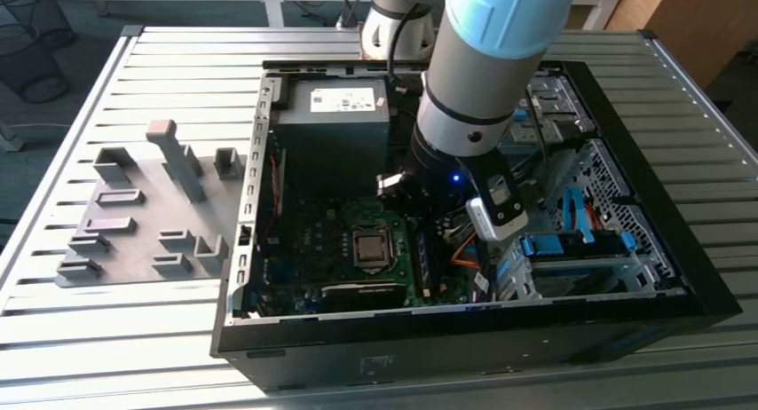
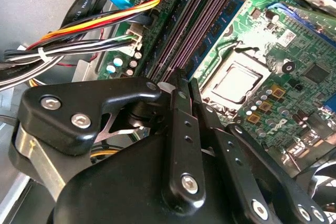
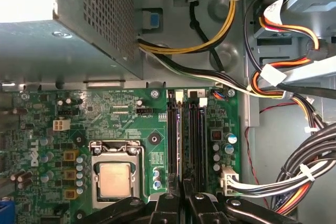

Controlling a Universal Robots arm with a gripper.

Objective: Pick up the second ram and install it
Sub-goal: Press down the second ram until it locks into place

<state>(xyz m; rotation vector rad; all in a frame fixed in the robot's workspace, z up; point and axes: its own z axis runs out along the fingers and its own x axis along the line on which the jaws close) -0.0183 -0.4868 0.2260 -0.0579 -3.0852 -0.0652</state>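
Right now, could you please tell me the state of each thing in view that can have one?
computer case: lying flat, side open.
processor: seated in its socket, bare, no cooler on it.
gripper: fingers shut, low over the memory slots.
cable bundle: held by a white tie.

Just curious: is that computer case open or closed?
Open: the computer case has no side cover, leaving its motherboard exposed.

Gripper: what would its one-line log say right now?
gripper | inside case | at memory slots | near processor
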